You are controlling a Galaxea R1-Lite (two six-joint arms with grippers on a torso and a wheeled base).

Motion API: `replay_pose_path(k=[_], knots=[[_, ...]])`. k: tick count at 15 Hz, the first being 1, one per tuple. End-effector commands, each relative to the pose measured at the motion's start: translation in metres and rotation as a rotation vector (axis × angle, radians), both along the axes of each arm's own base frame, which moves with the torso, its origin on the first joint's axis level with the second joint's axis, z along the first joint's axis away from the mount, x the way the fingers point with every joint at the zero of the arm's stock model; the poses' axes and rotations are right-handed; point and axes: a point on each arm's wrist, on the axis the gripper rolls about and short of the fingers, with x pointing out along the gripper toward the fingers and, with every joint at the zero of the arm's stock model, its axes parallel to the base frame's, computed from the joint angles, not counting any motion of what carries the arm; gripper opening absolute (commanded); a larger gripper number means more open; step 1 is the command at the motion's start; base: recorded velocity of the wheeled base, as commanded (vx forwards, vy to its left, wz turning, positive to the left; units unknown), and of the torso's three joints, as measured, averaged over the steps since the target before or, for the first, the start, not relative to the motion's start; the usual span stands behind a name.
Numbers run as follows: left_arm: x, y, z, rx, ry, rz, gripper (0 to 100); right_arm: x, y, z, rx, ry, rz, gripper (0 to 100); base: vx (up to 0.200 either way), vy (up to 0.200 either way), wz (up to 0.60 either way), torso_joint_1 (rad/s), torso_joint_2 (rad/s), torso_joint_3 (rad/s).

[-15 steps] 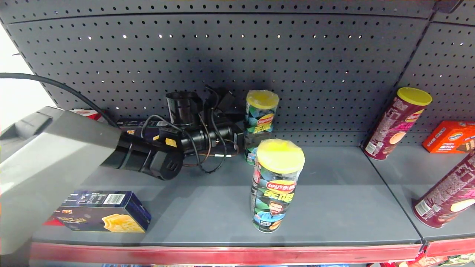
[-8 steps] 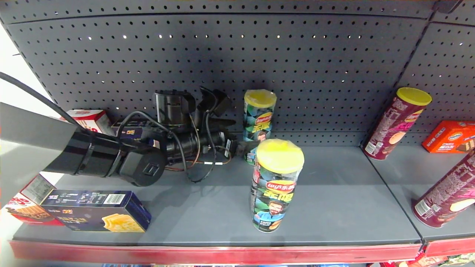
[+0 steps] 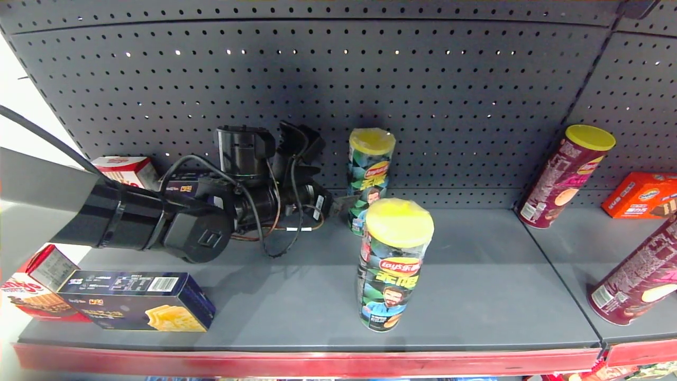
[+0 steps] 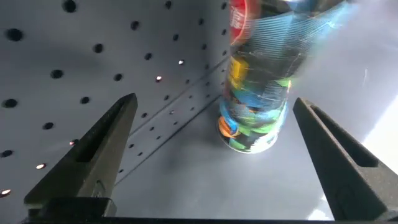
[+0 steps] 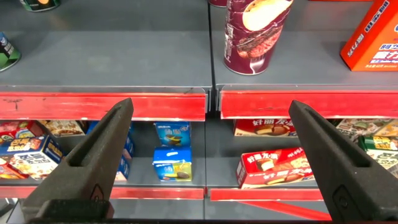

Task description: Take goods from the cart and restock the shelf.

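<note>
Two chip cans with yellow lids stand upright on the grey shelf (image 3: 486, 286). The rear can (image 3: 370, 169) is against the pegboard, and the front can (image 3: 394, 264) is nearer the shelf edge. My left gripper (image 3: 338, 203) hovers low over the shelf just left of the rear can. In the left wrist view the gripper (image 4: 214, 104) is open and the rear can (image 4: 255, 106) stands a little beyond the fingertips, untouched. My right gripper (image 5: 211, 107) is open and holds nothing, in front of the shelf's red edge (image 5: 124, 102).
A dark blue box (image 3: 143, 301) and a red box (image 3: 31, 291) lie at the front left, with a red-and-white box (image 3: 127, 169) behind them. Two maroon cans (image 3: 563, 177) (image 3: 634, 280) stand upright on the right bay by an orange box (image 3: 642, 193). Stocked shelves (image 5: 267, 168) sit below.
My left arm has drawn back to the left, away from the rear can, which stays upright by the pegboard. The boxes at the left have come into sight.
</note>
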Motion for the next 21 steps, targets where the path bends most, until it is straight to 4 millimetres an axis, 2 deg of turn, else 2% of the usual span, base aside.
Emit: replay_pose_path(k=[1,10,15,16,18,21], knots=[[0.001,0.0,0.0,0.001,0.0,0.004,100,0.0,0.0,0.0,0.0,0.001,0.001,100,0.0,0.0,0.0,0.0,0.0,0.0],[0.008,0.002,-0.007,0.013,0.01,0.084,100,0.0,0.0,0.0,0.0,0.001,0.001,100,0.0,0.0,0.0,0.0,0.0,0.0],[0.006,0.004,-0.007,0.016,0.001,0.106,100,0.0,0.0,0.0,0.0,0.001,0.001,100,0.0,0.0,0.0,0.0,0.0,0.0],[0.005,0.005,-0.004,0.014,-0.012,0.113,100,0.0,0.0,0.0,0.0,0.001,0.002,100,0.0,0.0,0.0,0.0,0.0,0.0],[-0.003,0.007,0.015,-0.009,-0.066,0.129,100,0.0,0.0,0.0,0.0,0.001,0.001,100,0.0,0.0,0.0,0.0,0.0,0.0],[-0.023,0.014,0.03,-0.009,-0.084,0.156,100,0.0,0.0,0.0,0.0,0.001,0.002,100,0.0,0.0,0.0,0.0,0.0,0.0]])
